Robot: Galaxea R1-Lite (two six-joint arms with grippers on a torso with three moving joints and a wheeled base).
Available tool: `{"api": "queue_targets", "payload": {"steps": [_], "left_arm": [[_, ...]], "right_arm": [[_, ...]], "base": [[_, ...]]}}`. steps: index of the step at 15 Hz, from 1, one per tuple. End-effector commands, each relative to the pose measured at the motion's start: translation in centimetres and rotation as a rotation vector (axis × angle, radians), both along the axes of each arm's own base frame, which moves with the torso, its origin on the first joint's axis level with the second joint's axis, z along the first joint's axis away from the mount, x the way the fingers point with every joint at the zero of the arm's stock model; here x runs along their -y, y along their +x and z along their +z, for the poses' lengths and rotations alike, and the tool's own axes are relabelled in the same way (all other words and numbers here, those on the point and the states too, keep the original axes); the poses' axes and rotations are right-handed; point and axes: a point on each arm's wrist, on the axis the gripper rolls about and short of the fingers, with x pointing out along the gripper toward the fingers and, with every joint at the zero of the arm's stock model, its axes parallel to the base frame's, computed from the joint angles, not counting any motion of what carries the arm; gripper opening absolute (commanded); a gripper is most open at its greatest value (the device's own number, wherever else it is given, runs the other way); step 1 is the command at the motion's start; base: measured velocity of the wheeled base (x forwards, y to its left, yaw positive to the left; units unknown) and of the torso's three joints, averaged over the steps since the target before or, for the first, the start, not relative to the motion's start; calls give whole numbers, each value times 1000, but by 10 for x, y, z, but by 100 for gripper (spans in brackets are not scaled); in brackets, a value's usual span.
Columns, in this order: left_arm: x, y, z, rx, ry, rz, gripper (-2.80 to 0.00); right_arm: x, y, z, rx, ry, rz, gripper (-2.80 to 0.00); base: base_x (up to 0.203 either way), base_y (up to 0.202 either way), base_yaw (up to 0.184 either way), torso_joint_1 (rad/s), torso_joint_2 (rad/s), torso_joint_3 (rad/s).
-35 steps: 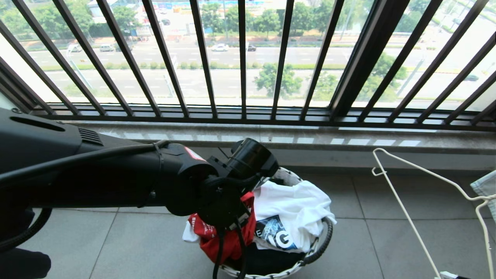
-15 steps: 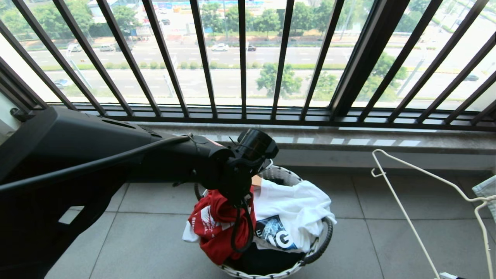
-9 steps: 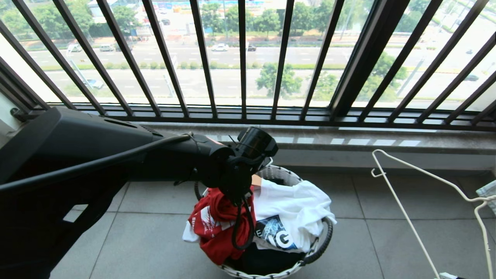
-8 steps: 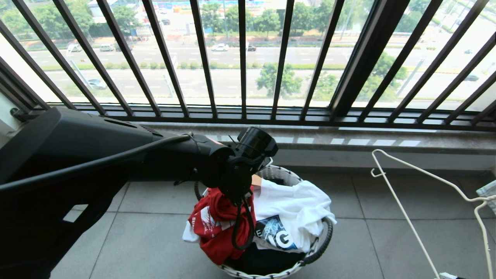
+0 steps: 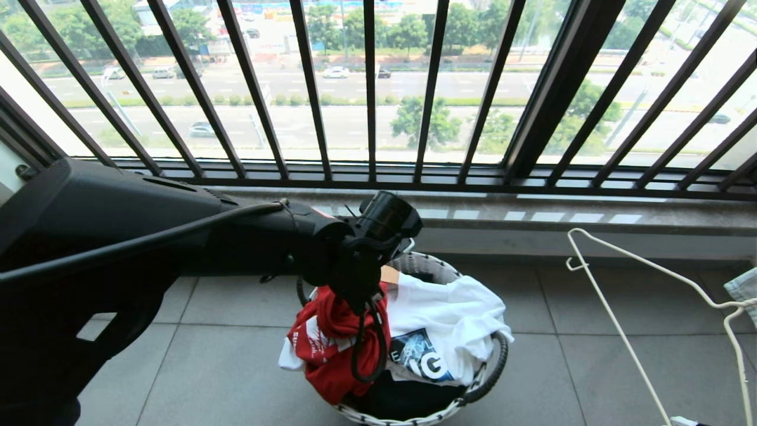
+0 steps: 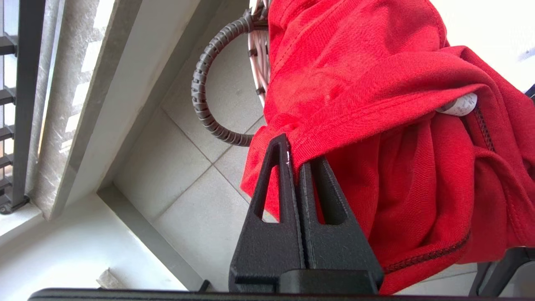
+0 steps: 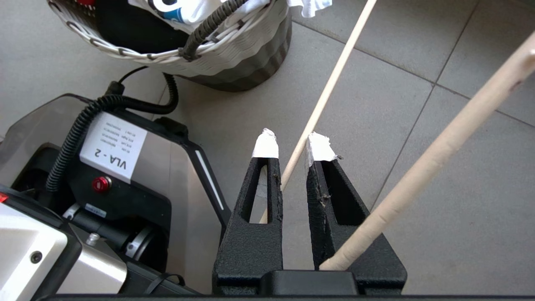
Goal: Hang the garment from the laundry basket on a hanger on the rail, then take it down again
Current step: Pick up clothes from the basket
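Observation:
The garment (image 5: 328,355), a red T-shirt, hangs over the left side of the laundry basket (image 5: 440,266). My left gripper (image 6: 294,152) is shut on a folded edge of the garment (image 6: 376,104), close to the basket's dark loop handle (image 6: 200,83). In the head view the left wrist (image 5: 369,254) hides those fingers. My right gripper (image 7: 292,144), low at the right, is narrowly shut on the hanger (image 7: 439,142). The thin white hanger (image 5: 615,320) stands up from it. The rail is out of view.
A white T-shirt with a dark graphic (image 5: 455,313) and dark cloth also lie in the basket. A pale garment (image 5: 742,290) shows at the right edge. The barred window railing (image 5: 369,89) and stone sill (image 5: 532,216) close the far side. My base (image 7: 117,159) stands beside the basket.
The left arm has settled over the basket's left side. The red cloth under the wrist has bunched up a little. The hanger has not moved.

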Motion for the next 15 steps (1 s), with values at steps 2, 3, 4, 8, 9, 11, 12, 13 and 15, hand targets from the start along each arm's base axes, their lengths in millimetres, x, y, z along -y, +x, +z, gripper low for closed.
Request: {"api": "queue_targets", "payload": {"steps": [2,3,4,8,9,11,12,13,15], "left_arm": [[-7,-6,14,27,-51,33,-280],[-10,-8,19,37,-84,56,-280],[-14,-12,25,47,-117,76,-280],[-24,-20,46,89,-349,205,-280],[-27,-24,51,87,-396,216,-280],[-33,-32,56,67,-479,236,-280],[-36,-36,54,39,-503,231,-280],[-37,-38,51,10,-527,232,-280],[-35,-35,47,-5,-547,245,-280]], "right_arm": [[0,2,0,-10,1,2,-280],[0,3,0,-17,3,2,-280],[0,5,-1,-22,4,1,-280],[0,17,-1,-58,35,-13,-280],[0,20,7,-22,56,-27,-280],[1,25,18,45,71,-49,-280],[1,26,19,51,69,-51,-280],[1,26,20,52,69,-49,-280],[1,27,19,44,70,-52,-280]], "base": [[0,0,0,0,0,0],[0,0,0,0,0,0],[0,0,0,0,0,0],[0,0,0,0,0,0],[0,0,0,0,0,0],[0,0,0,0,0,0],[0,0,0,0,0,0],[0,0,0,0,0,0],[0,0,0,0,0,0]]}}
